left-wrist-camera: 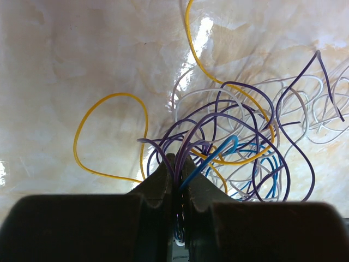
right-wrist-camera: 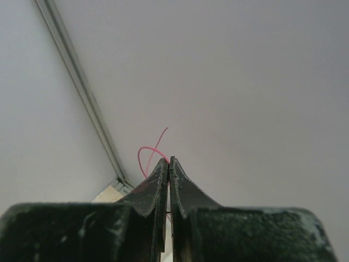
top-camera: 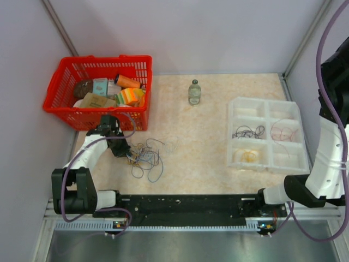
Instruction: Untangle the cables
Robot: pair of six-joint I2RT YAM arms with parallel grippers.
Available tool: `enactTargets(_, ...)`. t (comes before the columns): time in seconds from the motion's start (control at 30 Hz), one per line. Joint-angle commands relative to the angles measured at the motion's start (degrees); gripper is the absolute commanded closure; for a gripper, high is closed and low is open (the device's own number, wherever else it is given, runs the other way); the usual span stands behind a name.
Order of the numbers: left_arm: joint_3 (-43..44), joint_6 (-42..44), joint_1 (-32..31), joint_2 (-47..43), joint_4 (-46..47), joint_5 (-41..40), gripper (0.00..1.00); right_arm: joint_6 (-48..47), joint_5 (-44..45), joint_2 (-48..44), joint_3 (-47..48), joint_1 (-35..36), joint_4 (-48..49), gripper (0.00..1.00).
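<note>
Marbled tabletop [top-camera: 207, 164] bears cables [left-wrist-camera: 234, 117] pinched in left end effector [left-wrist-camera: 175, 164]

1. Dark, scuffed right gripper [right-wrist-camera: 169, 159], pressed tight together, tips touching and pointing up.
2. Thin red cable [right-wrist-camera: 146, 155] pinched between the tips, with a small loop and one loose end sticking up on the left side.
3. Behind it, a plain grey wall [right-wrist-camera: 245, 82], with a metal strip [right-wrist-camera: 82, 87] slanting down on the left.
4. Small bit of pale table [right-wrist-camera: 109, 195] at the foot of the strip.
</note>
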Motion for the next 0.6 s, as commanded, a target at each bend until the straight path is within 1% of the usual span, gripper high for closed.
enactTargets(0.0, 0.91, 1.47, -0.38, -0.61, 1.86, 0.88, 0.98, -2.38, 0.35, -0.74, 4.85, -0.67, 3.23, 1.00)
enactTargets(0.2, 0.65, 1.39, -0.38, -0.17, 2.30, 0.97, 0.98, -3.78, -0.80, -0.13, 6.96, -0.67, 6.66, 1.00)
enactTargets(0.57, 0.21, 1.39, -0.38, -1.04, 2.65, 0.70, 0.97, -9.32, -0.18, 6.64, 11.36, -0.67, 16.15, 1.00)
